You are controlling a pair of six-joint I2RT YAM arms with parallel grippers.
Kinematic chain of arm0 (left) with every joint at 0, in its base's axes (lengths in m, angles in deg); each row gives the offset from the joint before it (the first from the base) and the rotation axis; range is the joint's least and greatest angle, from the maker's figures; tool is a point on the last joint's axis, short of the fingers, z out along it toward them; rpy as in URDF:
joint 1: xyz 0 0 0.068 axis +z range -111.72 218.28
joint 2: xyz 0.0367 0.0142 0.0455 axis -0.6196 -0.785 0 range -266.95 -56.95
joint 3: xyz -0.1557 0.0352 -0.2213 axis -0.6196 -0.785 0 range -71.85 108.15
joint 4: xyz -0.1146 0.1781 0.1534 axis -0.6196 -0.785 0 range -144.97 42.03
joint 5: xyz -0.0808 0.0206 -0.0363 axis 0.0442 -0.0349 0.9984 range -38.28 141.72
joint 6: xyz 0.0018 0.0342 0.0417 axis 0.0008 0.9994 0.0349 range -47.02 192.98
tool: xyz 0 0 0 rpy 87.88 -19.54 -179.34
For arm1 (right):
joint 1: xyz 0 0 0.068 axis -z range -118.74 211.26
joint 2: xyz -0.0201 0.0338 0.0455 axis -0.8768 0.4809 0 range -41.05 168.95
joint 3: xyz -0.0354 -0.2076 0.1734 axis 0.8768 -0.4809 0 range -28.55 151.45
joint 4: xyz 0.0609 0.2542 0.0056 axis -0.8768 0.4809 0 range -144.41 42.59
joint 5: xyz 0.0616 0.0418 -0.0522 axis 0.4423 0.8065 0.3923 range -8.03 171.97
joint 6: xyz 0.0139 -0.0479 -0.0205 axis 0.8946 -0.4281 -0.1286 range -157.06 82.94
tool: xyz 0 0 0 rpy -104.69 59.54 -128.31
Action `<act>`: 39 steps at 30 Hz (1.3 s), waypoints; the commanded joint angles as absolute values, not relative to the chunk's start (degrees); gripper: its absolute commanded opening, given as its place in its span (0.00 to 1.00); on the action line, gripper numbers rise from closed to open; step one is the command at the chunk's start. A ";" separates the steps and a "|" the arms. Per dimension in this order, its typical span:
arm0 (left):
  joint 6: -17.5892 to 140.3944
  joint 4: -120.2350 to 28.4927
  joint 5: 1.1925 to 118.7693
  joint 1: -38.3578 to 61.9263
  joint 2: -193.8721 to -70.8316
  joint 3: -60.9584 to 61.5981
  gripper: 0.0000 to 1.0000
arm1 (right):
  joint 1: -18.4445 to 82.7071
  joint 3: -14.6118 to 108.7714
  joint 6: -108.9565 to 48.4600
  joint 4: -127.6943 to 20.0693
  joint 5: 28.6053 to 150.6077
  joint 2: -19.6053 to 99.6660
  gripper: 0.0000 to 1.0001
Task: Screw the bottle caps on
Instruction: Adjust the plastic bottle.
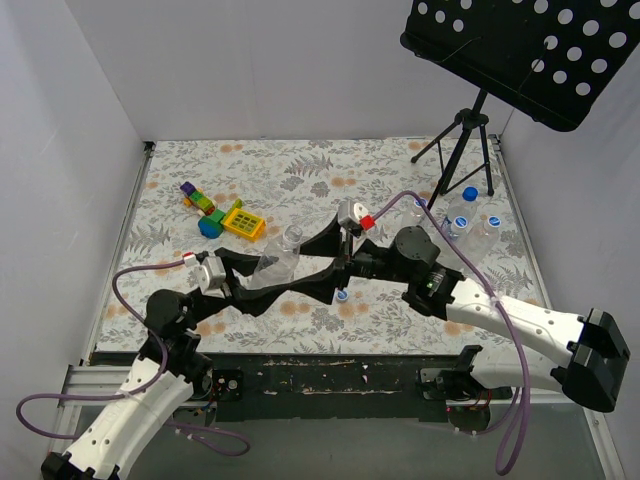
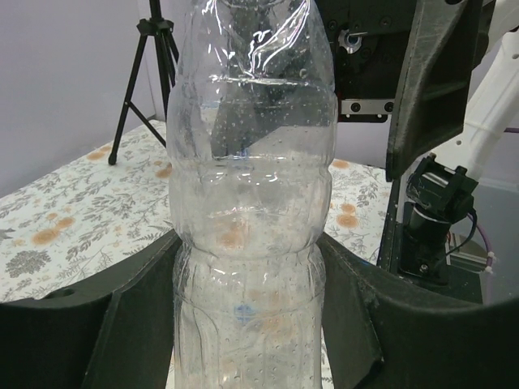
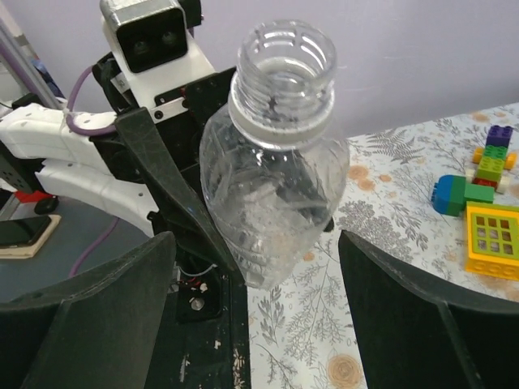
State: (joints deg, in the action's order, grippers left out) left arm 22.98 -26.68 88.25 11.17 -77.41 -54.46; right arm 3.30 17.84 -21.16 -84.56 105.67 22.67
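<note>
Clear thin plastic, the bottle (image 3: 276, 186) looks light, soft and easily dented; the left hand (image 2: 251, 324) pinches its lower body above the middle of the desk (image 1: 300, 170); the right hand (image 3: 259, 324) is spread near the uncapped neck; I would hold it gently, below the shoulder.

Clear bottle (image 1: 278, 262) at centre; white tablecloth (image 1: 300, 165) with grey leaves, orange blooms; yellow, green, blue, purple blocks (image 1: 222, 213) upper left; black stand (image 1: 520, 50) upper right.
</note>
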 commanded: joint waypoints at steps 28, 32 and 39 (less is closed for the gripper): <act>23.24 -31.01 95.14 11.39 -84.10 -49.18 0.87 | 2.64 31.12 -30.38 -73.84 115.18 29.17 0.28; 22.36 -30.92 94.61 11.39 -84.37 -49.00 0.86 | 2.64 31.83 -32.31 -70.76 115.63 29.79 0.27; 22.18 -31.27 94.52 11.39 -84.98 -49.00 0.74 | 2.64 31.12 -33.46 -69.79 115.19 29.70 0.25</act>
